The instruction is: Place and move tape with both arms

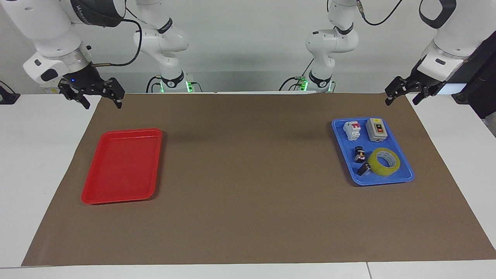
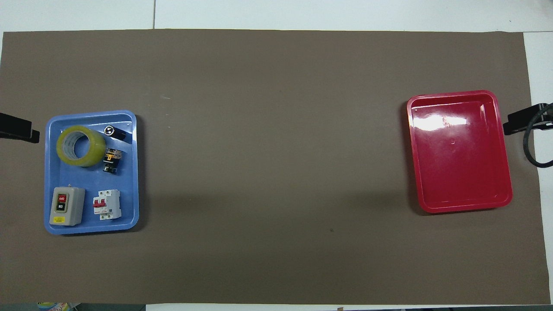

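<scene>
The tape point(image 1: 383, 161) point(image 2: 81, 145), a yellow translucent roll, lies flat in the blue tray point(image 1: 387, 181) point(image 2: 135, 172), in the part of the tray farther from the robots. My left gripper point(image 1: 401, 100) hangs open and empty over the brown mat's edge at the left arm's end, apart from the tray. My right gripper point(image 1: 100, 102) hangs open and empty over the mat's edge at the right arm's end. In the overhead view only one dark finger of each shows: the left fingers point(image 2: 17, 131) and the right fingers point(image 2: 525, 121).
A grey switch box point(image 1: 376, 129), a white circuit breaker point(image 1: 352, 130) and two small black parts point(image 1: 359, 154) share the blue tray. A red tray point(image 1: 131, 131) point(image 2: 458, 93) with nothing in it lies at the right arm's end. The brown mat point(image 1: 248, 174) covers the table.
</scene>
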Available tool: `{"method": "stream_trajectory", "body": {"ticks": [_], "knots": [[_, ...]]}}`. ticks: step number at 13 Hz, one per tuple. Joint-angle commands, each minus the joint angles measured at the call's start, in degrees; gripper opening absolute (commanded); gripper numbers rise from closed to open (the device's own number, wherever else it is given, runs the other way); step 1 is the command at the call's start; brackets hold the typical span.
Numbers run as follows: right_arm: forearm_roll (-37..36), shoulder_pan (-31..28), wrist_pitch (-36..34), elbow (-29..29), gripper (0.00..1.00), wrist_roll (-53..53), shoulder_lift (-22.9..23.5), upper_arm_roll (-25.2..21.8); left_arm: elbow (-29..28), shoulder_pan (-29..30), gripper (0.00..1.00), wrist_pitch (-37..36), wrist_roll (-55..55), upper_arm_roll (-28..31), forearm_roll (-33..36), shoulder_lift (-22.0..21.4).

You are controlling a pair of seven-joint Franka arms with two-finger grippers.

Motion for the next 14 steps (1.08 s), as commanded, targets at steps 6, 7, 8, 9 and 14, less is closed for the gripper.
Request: {"method": "stream_trajectory", "body": {"ticks": [6,7,8,9,14], "knots": [[0.5,-0.5,0.5,-0.5,1.00,-1.4,-0.3,0.3,-1.2,0.4,1.00,0.5,0.6,0.1,1.0,-1.1],[0.6,-0.6,0.5,-0.4,1.00,-1.4,-0.2,0.3,-1.5,0.5,1.00,1.2,0.7,0.1,1.0,-1.1],[0.6,-0.7,0.5,-0.5,1.00,-1.4,-0.3,0.3,-2.7,1.0,1.00,3.2,0.7,0.2,1.0,-0.9],[0.6,-0.7,0.5,-0.5,1.00,-1.4,-0.3,0.2,-4.2,1.8,1.00,5.6,0.7,0.2,1.0,-0.7],[0.6,-0.5,0.5,-0.5,1.00,-1.1,-0.3,0.2,-13.5,6.2,1.00,18.4,1.0,0.1,1.0,-0.1]]}}
